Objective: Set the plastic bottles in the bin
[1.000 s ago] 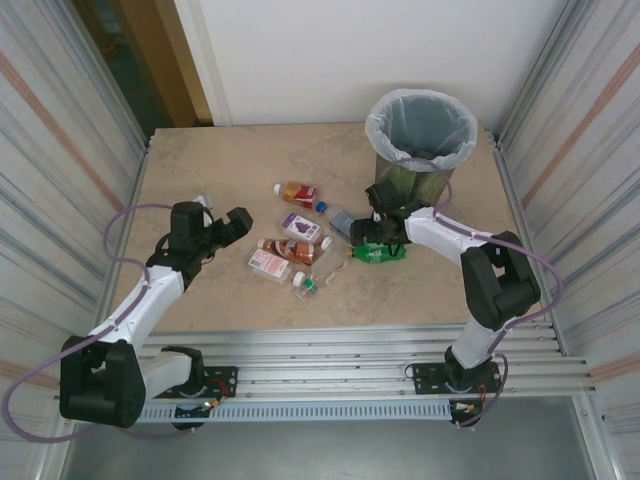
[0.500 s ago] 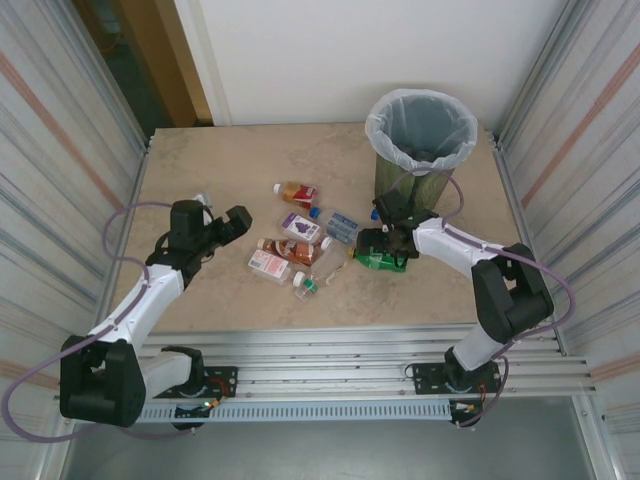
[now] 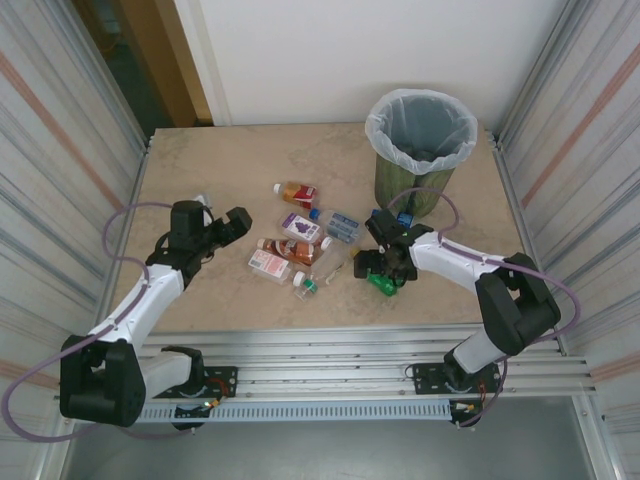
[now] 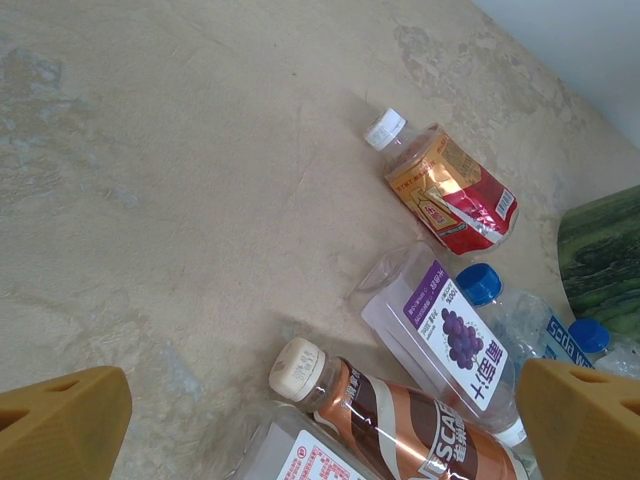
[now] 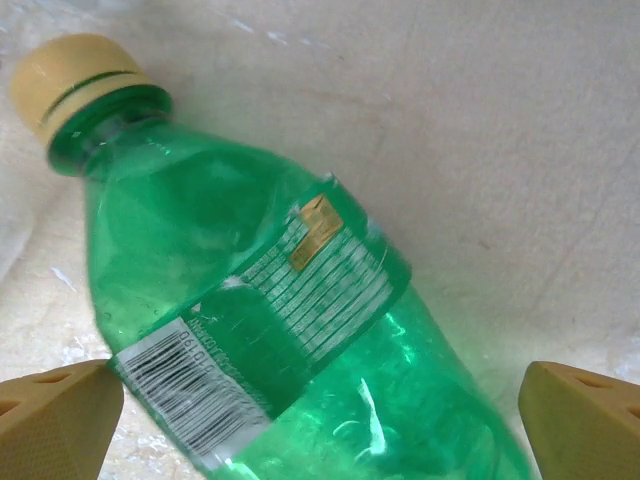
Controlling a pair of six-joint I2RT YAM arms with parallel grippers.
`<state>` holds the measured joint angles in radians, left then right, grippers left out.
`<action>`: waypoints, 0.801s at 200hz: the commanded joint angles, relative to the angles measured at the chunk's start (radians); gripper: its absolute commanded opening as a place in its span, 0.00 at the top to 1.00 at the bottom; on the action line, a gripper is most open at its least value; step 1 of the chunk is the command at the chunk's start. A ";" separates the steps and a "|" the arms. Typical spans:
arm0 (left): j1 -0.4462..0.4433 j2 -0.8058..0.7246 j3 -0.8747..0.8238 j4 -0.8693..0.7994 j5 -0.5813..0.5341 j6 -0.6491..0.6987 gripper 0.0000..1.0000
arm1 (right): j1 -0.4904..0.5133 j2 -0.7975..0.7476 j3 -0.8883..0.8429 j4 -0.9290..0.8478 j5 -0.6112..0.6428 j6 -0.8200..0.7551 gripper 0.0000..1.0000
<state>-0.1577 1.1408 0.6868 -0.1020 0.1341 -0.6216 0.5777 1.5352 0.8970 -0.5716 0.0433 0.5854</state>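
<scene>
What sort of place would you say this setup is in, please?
Probably a small robot test cell: a stone-look tabletop fenced by corrugated metal walls, aluminium mounting rails at the near edge, and a bag-lined bin beside scattered plastic bottles.

surface: beige table [image 3: 220,160] | on it: plastic bottles [image 3: 300,227] lying mid-table | bin [image 3: 400,180] standing far right

Bench [image 3: 220,165]: beige, mottled stone look. Corrugated metal panels [image 3: 60,160] on both sides, white wall [image 3: 320,50] behind, brown doorway [image 3: 150,60] at far left corner. Slotted aluminium rails [image 3: 330,345] along the near edge.
</scene>
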 commanded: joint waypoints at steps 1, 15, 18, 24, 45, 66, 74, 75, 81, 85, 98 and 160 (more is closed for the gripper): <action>0.003 0.012 0.036 -0.001 0.001 0.019 0.01 | 0.000 -0.014 -0.006 -0.025 -0.008 0.025 0.00; 0.003 0.016 0.039 0.001 0.007 0.020 0.01 | 0.000 0.003 0.003 -0.022 -0.005 0.013 0.00; 0.003 0.017 0.039 0.001 0.009 0.018 0.01 | 0.000 0.008 0.005 -0.022 -0.003 0.010 0.00; 0.003 0.016 0.040 0.001 0.010 0.018 0.01 | 0.001 0.016 0.012 -0.022 0.001 0.003 0.00; 0.003 0.013 0.042 0.000 0.010 0.019 0.01 | -0.001 0.040 0.030 -0.030 0.013 -0.019 0.00; 0.003 0.011 0.042 -0.001 0.007 0.019 0.01 | -0.002 0.057 0.049 -0.044 0.028 -0.035 0.01; 0.004 0.010 0.043 -0.001 0.005 0.018 0.01 | -0.001 0.062 0.053 -0.048 0.033 -0.039 0.02; 0.003 0.011 0.043 -0.001 0.005 0.018 0.01 | -0.001 0.062 0.054 -0.048 0.034 -0.040 0.02; 0.003 0.012 0.043 0.001 0.005 0.018 0.01 | -0.002 0.063 0.057 -0.050 0.038 -0.042 0.02; 0.003 0.012 0.041 0.001 0.005 0.017 0.01 | -0.001 0.063 0.058 -0.050 0.039 -0.042 0.02; 0.003 0.013 0.042 0.002 0.005 0.017 0.01 | -0.003 0.066 0.060 -0.050 0.042 -0.044 0.02; 0.003 0.013 0.040 0.001 0.003 0.020 0.01 | -0.015 0.107 0.048 -0.007 0.020 -0.038 0.05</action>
<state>-0.1577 1.1542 0.7013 -0.1013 0.1375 -0.6212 0.5735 1.6123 0.9337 -0.5823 0.0624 0.5644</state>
